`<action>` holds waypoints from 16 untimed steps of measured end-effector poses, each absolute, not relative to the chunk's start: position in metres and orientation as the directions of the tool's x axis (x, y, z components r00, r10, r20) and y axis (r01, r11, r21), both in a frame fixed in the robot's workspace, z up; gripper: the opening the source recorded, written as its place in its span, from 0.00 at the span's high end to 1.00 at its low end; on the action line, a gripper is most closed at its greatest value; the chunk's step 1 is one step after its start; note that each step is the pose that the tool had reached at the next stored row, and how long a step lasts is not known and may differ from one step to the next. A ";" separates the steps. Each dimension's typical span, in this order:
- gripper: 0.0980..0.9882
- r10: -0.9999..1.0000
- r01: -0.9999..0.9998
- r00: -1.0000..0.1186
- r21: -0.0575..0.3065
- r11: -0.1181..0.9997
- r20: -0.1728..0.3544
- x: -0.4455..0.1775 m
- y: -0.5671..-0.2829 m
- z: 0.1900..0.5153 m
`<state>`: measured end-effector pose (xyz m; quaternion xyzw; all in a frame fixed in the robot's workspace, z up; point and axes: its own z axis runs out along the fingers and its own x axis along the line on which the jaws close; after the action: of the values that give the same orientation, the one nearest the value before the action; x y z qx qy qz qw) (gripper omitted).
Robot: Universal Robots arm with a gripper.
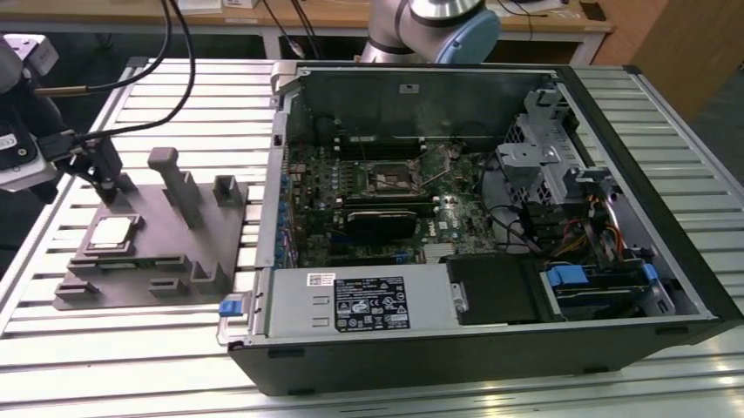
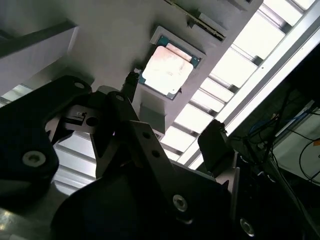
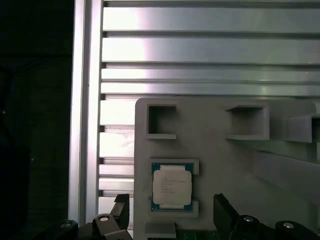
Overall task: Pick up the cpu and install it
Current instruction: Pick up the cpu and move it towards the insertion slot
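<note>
Your hand (image 3: 172, 207) is hanging with its dark fingers (image 3: 223, 209) spread wide and nothing between them, so you are gripping nothing. In both wrist views the two fingers are standing one to each side of the cpu (image 3: 171, 186), apart from it.

The cpu is lying flat with its silvery top up and a thin green edge showing round the metal. It is sitting in a shallow seat of the grey fixture (image 3: 225, 165), close to one of the fixture's edges. Other empty pockets are opening in that block beyond the chip.

In the exterior view you are seeing the hand poised over the fixture, just behind the chip, at the exterior view's left. Grey upright posts (image 1: 177, 178) are rising from the fixture just beside the hand. Black cables (image 1: 163, 52) are trailing up and away from the arm.

The fixture is resting on the slatted metal worktop (image 1: 117, 357). An open computer case (image 1: 465, 357) is lying on its side next to it, toward the exterior view's right, well apart from the cpu. Inside it the motherboard (image 1: 337, 192) is facing up, with the black square socket (image 1: 389, 178) near its middle. The arm's base (image 1: 430, 26) is standing beyond the case
</note>
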<state>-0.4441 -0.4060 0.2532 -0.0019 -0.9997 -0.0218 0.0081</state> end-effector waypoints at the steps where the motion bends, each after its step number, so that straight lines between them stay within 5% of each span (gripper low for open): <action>1: 0.26 0.003 0.004 -1.000 0.044 0.999 0.016 -0.444 -0.407 0.251; 16: 0.26 0.001 0.001 -1.000 0.044 0.999 0.008 -0.444 -0.409 0.226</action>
<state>-0.4441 -0.4090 0.2263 -0.0004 -0.9998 -0.0218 0.0042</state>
